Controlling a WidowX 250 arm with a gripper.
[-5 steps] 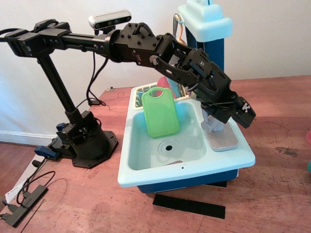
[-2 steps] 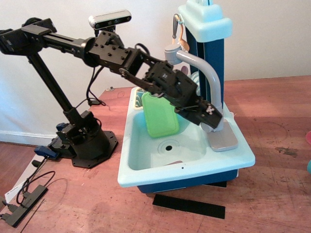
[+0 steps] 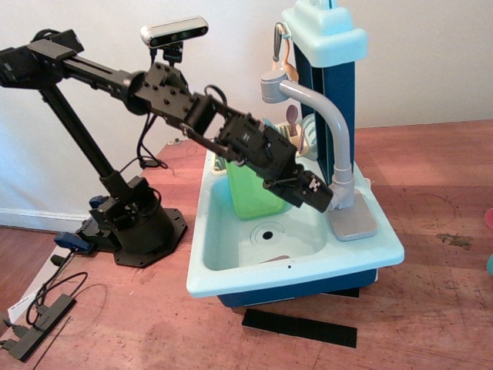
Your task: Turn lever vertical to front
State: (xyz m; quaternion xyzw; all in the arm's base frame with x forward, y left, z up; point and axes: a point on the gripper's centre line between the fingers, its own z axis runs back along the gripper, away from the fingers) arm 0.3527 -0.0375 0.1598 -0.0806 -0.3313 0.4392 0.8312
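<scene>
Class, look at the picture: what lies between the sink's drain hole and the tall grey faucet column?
In the only view, the gripper hangs between the drain hole and the faucet column, above the basin floor.

The lever point(image 3: 345, 176) is a short light-grey plastic stub on the toy faucet's grey column, low down, just above the flat base plate. Its rounded end is partly hidden behind the black gripper, so its exact angle is unclear.

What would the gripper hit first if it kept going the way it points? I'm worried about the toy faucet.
Probably the faucet column: the gripper points down and right, its tip right beside the column's lower part. Depth is unclear; whether they touch can't be told.
</scene>
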